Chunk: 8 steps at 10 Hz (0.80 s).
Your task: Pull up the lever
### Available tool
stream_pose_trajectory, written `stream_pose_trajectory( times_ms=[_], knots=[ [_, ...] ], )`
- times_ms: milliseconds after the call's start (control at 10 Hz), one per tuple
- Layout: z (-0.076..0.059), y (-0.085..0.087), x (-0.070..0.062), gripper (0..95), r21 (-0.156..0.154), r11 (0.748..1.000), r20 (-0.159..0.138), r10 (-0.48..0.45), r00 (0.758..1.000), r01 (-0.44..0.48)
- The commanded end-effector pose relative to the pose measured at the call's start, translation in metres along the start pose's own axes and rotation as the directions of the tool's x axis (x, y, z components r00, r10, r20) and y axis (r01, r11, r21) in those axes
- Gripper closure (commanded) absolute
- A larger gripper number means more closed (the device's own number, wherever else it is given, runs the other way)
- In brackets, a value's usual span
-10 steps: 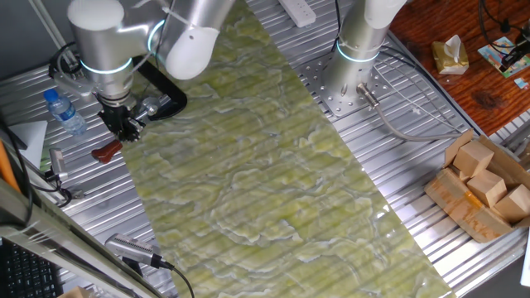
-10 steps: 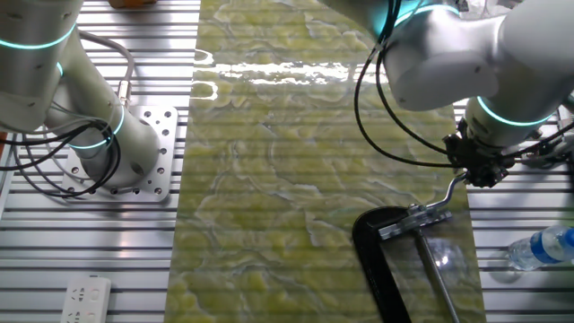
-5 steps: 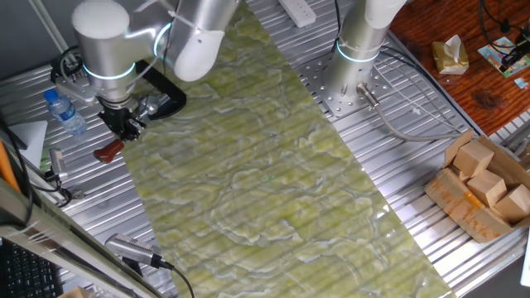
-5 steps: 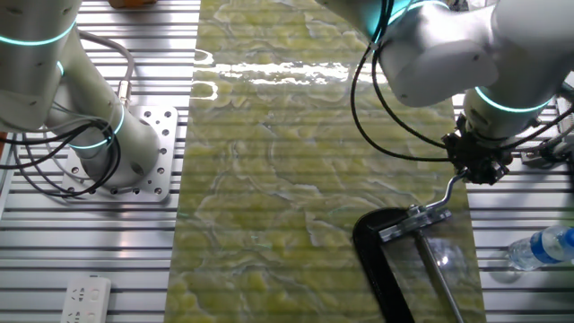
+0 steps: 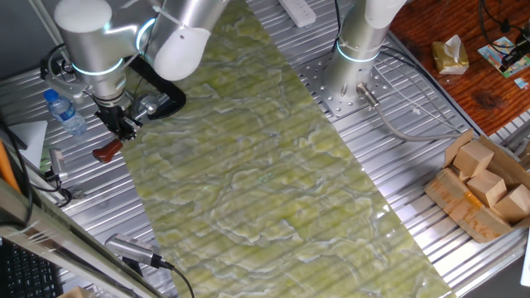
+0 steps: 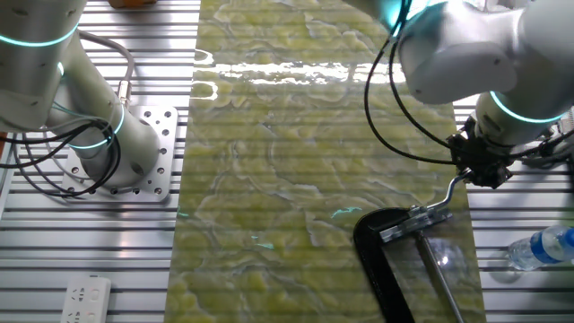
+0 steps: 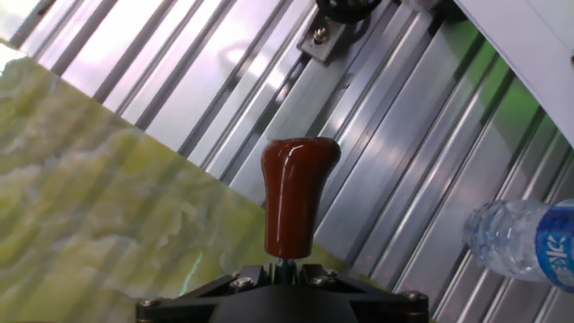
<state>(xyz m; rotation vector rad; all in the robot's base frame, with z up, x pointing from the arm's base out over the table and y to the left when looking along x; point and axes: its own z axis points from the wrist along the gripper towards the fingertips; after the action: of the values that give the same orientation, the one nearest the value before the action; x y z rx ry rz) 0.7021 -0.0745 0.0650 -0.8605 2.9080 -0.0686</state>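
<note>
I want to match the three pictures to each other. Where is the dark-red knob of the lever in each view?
One fixed view: the knob is at far left, below the gripper.
The other fixed view: not visible; the gripper hides the lever's end.
Hand view: the knob stands at centre.
Shared landmark: the water bottle.

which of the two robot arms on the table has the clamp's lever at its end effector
The silver arm with the black end effector by the clear water bottle, at the thin silver red-knobbed lever. The other arm is bolted upright, far from it.
</note>
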Motion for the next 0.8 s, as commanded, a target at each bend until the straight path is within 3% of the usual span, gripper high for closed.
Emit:
stream_pose_trajectory(
  times_ms=[100, 200, 600, 800],
  knots=[
    [-0.0126, 0.0006, 0.0002, 95.0, 0.012, 1.0, -0.022, 0.013, 1.0, -0.013],
    [-0.0171, 0.0015, -0.0004, 95.0, 0.006, 0.999, -0.042, 0.033, 0.999, -0.033],
    [-0.0196, 0.0038, -0.0013, 95.0, -0.011, 0.996, -0.077, 0.089, 0.993, -0.09],
    [-0.0196, 0.0069, -0.0023, 95.0, -0.014, 0.994, -0.081, 0.104, 0.991, -0.106]
  ],
)
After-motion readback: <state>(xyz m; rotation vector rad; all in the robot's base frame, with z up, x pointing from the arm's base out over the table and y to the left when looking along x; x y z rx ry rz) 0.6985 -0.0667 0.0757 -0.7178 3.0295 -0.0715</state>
